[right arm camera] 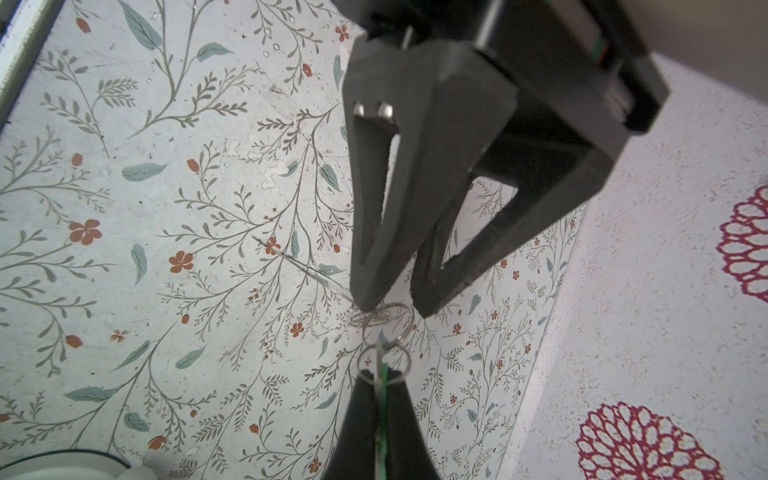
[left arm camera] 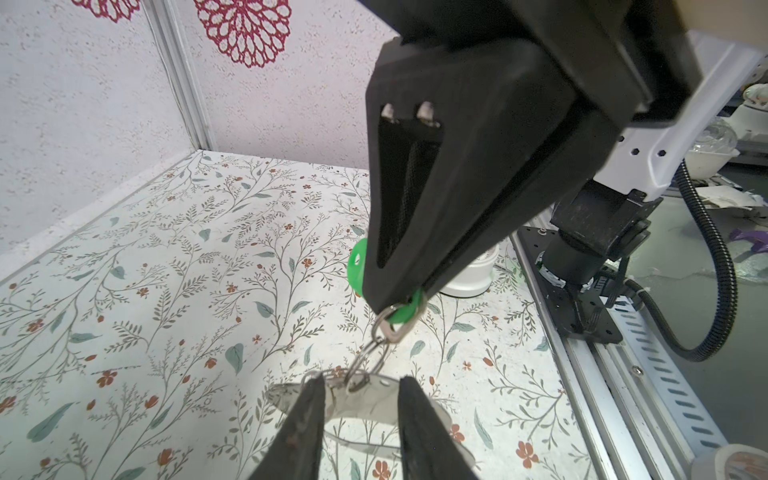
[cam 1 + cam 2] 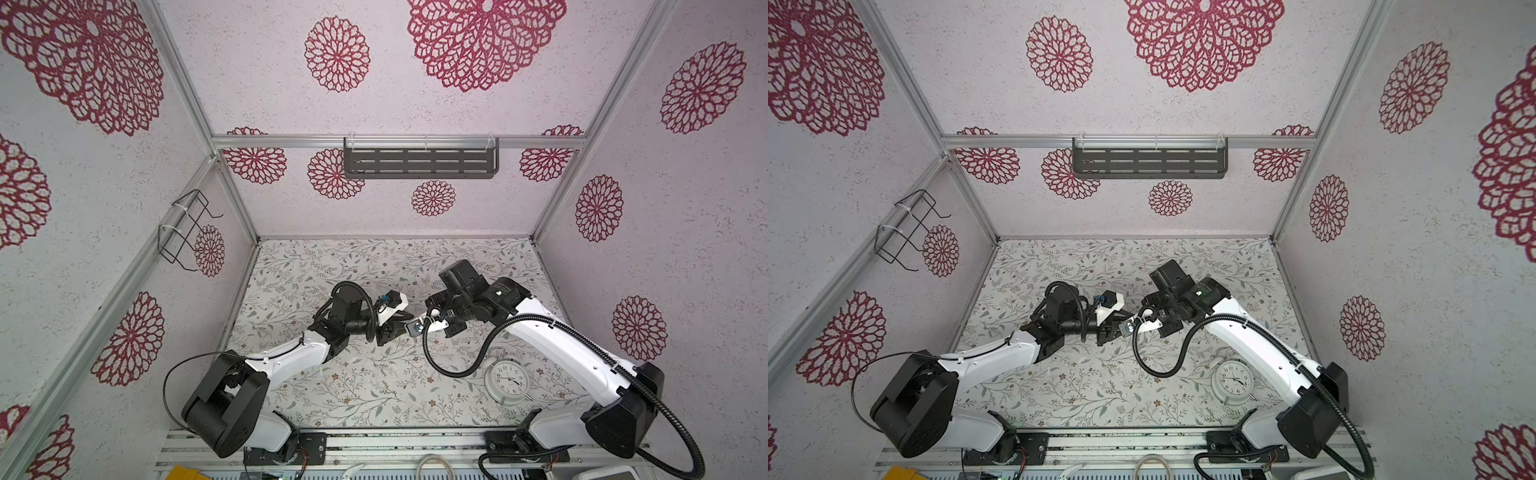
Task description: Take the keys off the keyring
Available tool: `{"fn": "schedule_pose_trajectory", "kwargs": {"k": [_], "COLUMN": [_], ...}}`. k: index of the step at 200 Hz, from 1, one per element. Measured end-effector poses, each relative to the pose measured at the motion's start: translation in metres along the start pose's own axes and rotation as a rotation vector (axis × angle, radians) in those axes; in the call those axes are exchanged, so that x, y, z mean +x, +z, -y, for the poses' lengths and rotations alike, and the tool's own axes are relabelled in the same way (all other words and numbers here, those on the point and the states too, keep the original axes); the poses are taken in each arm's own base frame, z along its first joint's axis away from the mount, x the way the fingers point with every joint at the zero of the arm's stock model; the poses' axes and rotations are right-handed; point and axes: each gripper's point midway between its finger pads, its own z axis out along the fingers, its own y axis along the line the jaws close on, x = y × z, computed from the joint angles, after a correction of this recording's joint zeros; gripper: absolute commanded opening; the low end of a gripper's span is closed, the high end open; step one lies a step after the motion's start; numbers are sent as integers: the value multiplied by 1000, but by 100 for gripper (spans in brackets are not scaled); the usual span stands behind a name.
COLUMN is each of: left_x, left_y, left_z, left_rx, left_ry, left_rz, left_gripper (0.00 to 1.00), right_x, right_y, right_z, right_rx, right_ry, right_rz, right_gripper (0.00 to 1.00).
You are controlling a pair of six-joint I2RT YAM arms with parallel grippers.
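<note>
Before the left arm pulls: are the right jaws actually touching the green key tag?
Touching. The left wrist view shows the green tag pinched between the shut jaws of the right gripper, right at their tips.

left arm [image 3: 992,357] + right arm [image 3: 1258,345] — tips close together over table [image 3: 1059,395] | alarm clock [image 3: 1233,380] — beside right arm

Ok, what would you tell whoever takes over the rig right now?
Grippers: right gripper shut on the green-tagged key; left gripper jaws apart astride the keyring, no grip evident.
Link: small split rings join that key to the keyring.
Done: no key off yet.
Left: grip the keyring, free that key; the other key is not clear in these views.
</note>
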Motion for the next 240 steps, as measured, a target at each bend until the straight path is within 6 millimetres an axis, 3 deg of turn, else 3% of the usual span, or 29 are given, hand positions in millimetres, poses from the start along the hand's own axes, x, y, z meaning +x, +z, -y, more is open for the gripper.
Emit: {"fn": "schedule_pose_trajectory", "kwargs": {"k": [115,240], "left_x": [-6,2], "left_y": [3,5], "left_z": [1,5], "left_rx": [28,36], "left_ry": [7,-2], "left_rz": [13,-20], "left_gripper": [19,15], "right_x": [0,-1], "right_y": [1,-2], "right_z": [4,10], "right_rx": [22,53], "right_ry": [-20,-22], "right_rz": [2,1], "right_gripper": [0,0]}}
